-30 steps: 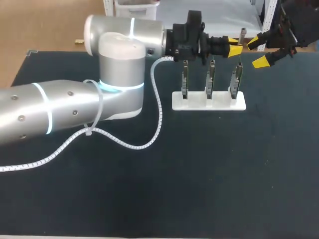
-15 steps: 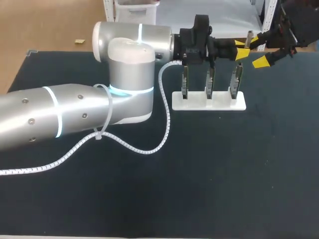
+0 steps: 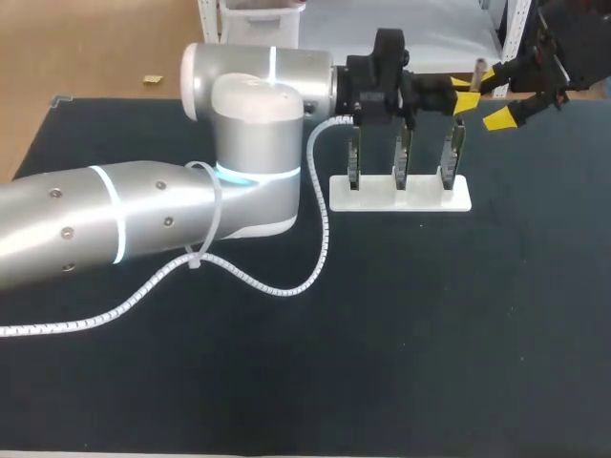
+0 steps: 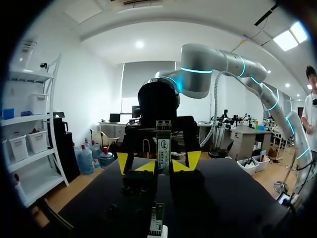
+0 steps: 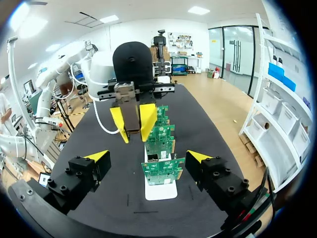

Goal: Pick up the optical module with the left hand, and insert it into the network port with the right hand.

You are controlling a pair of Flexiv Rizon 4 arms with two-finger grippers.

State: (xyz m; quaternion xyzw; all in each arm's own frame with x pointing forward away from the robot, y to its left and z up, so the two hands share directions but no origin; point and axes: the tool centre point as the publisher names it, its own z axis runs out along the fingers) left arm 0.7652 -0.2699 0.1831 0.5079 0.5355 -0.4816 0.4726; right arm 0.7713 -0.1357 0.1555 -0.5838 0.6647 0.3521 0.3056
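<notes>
One slim grey optical module (image 4: 163, 144), green-labelled, pinched in left gripper (image 4: 162, 164); right gripper (image 5: 148, 157) spread wide

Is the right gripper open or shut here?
Open. In its wrist view the right gripper has its yellow tips spread wide, touching nothing; the left gripper holds the optical module.

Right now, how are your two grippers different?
The left gripper is shut on the optical module; the right gripper is open and empty. The left gripper's fingers stand close together, the right gripper's wide apart. Both have yellow tips and face each other.
</notes>
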